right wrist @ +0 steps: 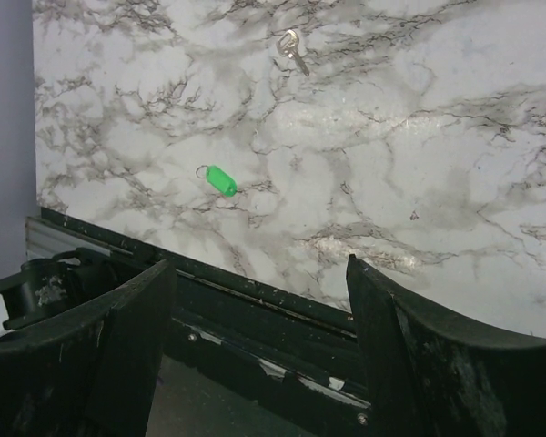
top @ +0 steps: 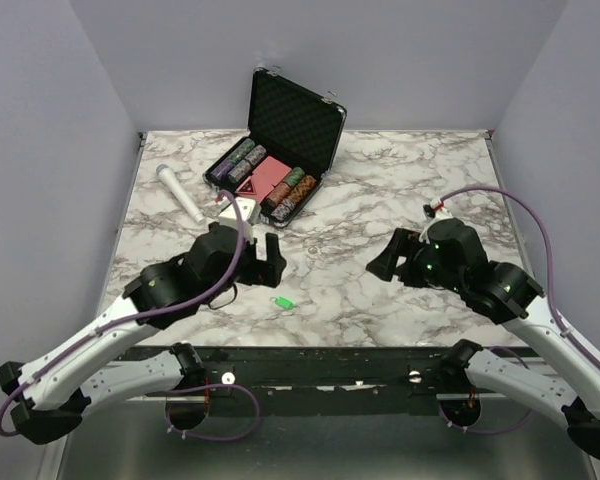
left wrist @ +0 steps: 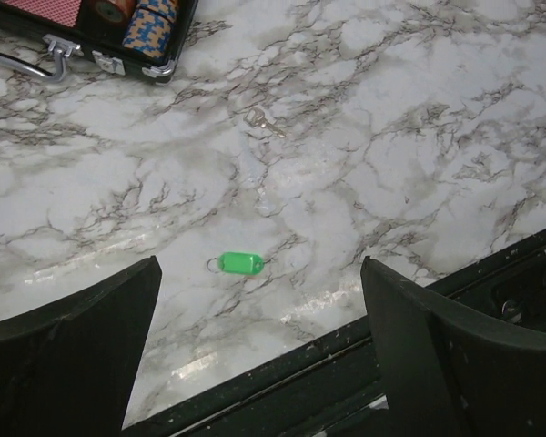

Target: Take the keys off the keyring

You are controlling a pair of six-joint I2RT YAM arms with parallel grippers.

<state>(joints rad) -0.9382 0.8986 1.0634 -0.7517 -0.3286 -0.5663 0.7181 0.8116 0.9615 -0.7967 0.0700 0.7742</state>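
Note:
A bright green key tag lies flat on the marble table near its front edge, with the thin grey keyring at one end. It also shows in the top view and the right wrist view. A small silver key lies alone farther back, apart from the tag; it also shows in the right wrist view. My left gripper is open and empty above the table, left of the tag. My right gripper is open and empty, to the right.
An open black chip case with poker chips and cards stands at the back centre. A white microphone lies left of it. The table's black front rail runs just behind the arm bases.

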